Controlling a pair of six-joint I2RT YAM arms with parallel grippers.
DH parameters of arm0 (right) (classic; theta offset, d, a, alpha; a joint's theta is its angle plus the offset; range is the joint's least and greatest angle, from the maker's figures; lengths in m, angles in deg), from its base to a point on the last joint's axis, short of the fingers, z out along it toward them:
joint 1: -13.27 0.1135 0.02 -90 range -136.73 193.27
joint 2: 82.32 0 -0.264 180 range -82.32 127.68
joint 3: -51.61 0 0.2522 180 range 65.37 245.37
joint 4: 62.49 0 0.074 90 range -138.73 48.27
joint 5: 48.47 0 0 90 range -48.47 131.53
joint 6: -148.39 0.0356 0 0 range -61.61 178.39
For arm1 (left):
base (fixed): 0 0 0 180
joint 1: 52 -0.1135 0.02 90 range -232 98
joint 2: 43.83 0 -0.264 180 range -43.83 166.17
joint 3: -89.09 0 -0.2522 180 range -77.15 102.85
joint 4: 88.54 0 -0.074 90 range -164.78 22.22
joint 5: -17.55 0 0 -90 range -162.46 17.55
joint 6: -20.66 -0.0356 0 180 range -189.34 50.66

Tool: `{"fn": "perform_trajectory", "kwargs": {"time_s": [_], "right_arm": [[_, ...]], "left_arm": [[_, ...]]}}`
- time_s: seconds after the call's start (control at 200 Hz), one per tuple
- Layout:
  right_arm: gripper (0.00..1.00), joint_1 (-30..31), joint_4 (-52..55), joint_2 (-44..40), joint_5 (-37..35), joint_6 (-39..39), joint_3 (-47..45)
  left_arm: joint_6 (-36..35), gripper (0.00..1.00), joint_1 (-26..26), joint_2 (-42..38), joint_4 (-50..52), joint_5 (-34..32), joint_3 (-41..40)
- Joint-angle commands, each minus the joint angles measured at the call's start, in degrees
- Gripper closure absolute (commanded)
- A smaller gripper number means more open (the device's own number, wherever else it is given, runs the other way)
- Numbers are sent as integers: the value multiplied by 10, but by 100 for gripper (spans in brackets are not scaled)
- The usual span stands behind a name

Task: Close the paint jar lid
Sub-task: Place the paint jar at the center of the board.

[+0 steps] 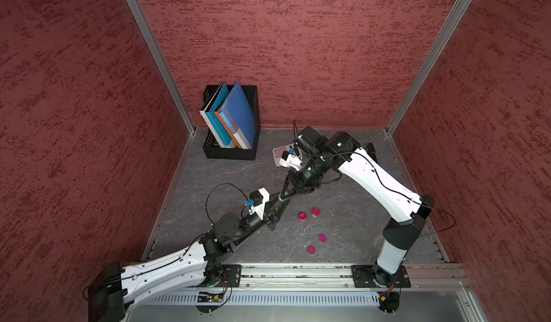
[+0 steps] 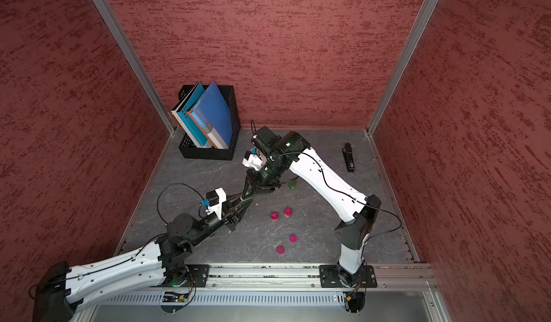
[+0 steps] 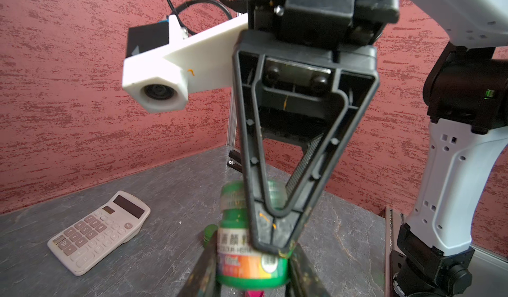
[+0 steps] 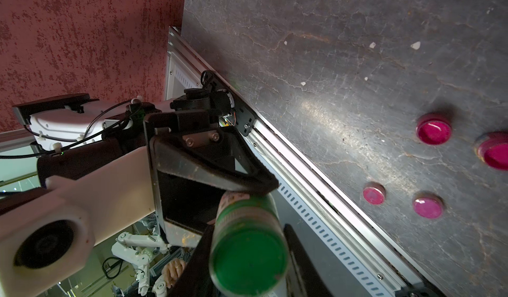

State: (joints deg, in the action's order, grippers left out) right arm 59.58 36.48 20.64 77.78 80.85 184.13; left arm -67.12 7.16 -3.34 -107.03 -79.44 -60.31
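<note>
Mostly hidden in both top views, the small green paint jar (image 3: 242,265) with a striped paper label hangs above the grey table (image 1: 208,168), pinched by the left gripper (image 3: 253,244); the right gripper (image 4: 247,235) clamps its green round lid (image 4: 247,265), blurred at close range.

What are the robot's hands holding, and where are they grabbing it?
The left gripper holds the green paint jar by its labelled body; the right gripper pinches its lid.
</note>
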Motion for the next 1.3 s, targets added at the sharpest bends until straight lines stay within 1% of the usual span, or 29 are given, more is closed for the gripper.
{"fn": "perform_trajectory", "kwargs": {"time_s": [0.0, 0.08, 0.145, 0.19, 0.311, 0.341, 0.451, 0.536, 0.626, 0.711, 0.826, 0.922, 1.062, 1.202, 1.292], "right_arm": [[78, 2, -24, 5, -44, 0, 17], [78, 2, -21, 5, -73, 2, 18], [79, 2, -23, 5, -95, 6, 18], [79, 1, -24, 6, -107, 6, 18], [79, -4, -26, 6, -149, 9, 15], [79, -7, -25, 7, -160, 9, 14], [79, -29, -17, 6, -228, 9, 0], [79, -58, -16, 5, -288, 11, -37], [79, -100, -47, -9, -332, 22, -110], [79, -146, -92, -21, -371, 41, -186], [79, -206, -176, -34, -372, 61, -286], [79, -242, -215, -22, -377, 63, -327], [78, -266, -246, 21, -378, 52, -337], [78, -276, -264, 61, -413, 47, -329], [77, -277, -282, 85, -420, 44, -326]], "left_arm": [[10, 63, 3, -4, 15, -1, 17], [16, 52, 3, -3, 25, -9, 20], [21, 48, 3, -2, 33, -19, 21], [25, 43, 2, -1, 38, -28, 21], [34, 38, -1, -2, 44, -49, 21], [36, 37, -2, -2, 66, -53, 21], [45, 35, -6, -1, 87, -72, 22], [53, 33, -10, 2, 110, -86, 29], [65, 32, -17, 7, 130, -98, 35], [77, 27, -24, 17, 135, -104, 37], [93, 24, -33, 32, 146, -111, 45], [99, 22, -39, 43, 155, -110, 54], [100, 21, -45, 55, 161, -107, 64], [112, 21, -48, 57, 166, -108, 68], [116, 20, -49, 54, 167, -107, 65]]}}
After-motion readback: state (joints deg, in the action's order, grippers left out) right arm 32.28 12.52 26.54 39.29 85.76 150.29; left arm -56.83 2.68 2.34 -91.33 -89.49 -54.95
